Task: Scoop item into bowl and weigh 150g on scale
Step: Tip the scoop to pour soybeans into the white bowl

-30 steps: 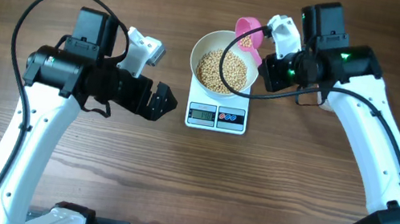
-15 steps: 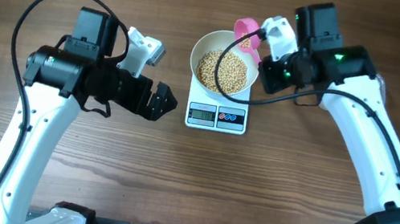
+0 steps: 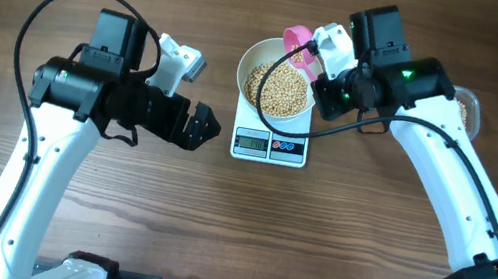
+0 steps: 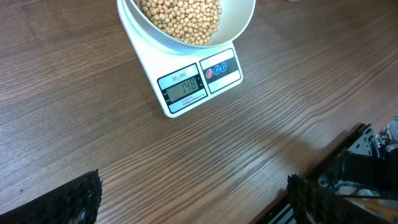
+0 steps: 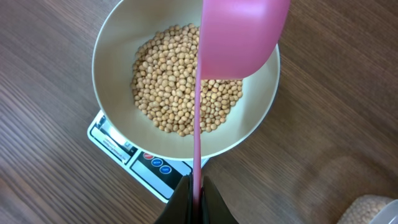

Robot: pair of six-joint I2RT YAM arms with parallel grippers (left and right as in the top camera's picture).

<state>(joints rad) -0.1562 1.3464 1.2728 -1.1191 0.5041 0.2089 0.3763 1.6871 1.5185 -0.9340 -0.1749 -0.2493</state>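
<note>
The white bowl point(image 3: 278, 86) stands on the white scale point(image 3: 269, 144) and holds a layer of tan beans point(image 5: 185, 99). In the left wrist view the display point(image 4: 182, 85) reads 148. My right gripper point(image 5: 196, 186) is shut on the thin handle of a pink scoop point(image 5: 239, 37). The scoop hangs tilted over the bowl's far right rim point(image 3: 297, 44). My left gripper point(image 4: 196, 199) stands open over bare wood to the left of the scale, with nothing between its fingers point(image 4: 78, 199).
A clear tub of beans point(image 3: 465, 110) sits at the far right, partly hidden behind the right arm, and its corner point(image 5: 373, 211) shows in the right wrist view. A black frame point(image 4: 360, 168) runs along the table's near edge.
My right gripper has moved the pink scoop only slightly leftward, still over the bowl's right rim. The left arm has not moved.
</note>
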